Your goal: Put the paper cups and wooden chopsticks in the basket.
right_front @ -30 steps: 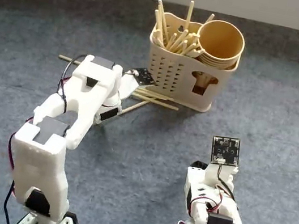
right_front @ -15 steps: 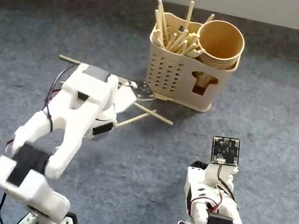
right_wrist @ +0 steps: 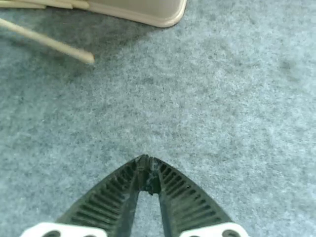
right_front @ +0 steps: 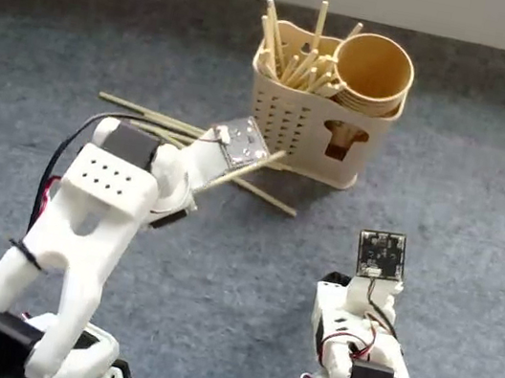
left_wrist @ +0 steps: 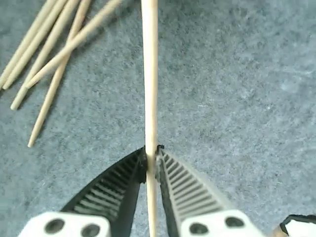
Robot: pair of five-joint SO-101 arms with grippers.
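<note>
Risk: the chopstick (left_wrist: 149, 74) is held by a thin pinch at the tips, with a long stretch of it out ahead. It may pivot or slip on the way to the basket (right_front: 305, 135). The stick compartment is crowded and bristling, so the free end could catch on the rim or on sticks standing there and drop to the carpet (right_front: 482, 208). In the high view the held stick sits low against the basket's front wall; my guess is it needs lifting before it can go in.

Left gripper (left_wrist: 151, 157): jaws pressed nearly together, pinching that one chopstick between the tips, above the carpet just beside the basket's front.

Loose sticks (left_wrist: 42, 64): fanned on the carpet beside the basket, not yet collected.

Cups (right_front: 374, 69): stacked in the basket's other compartment.

Right gripper (right_wrist: 147, 178): pressed together, holding nothing, over bare carpet near the basket
</note>
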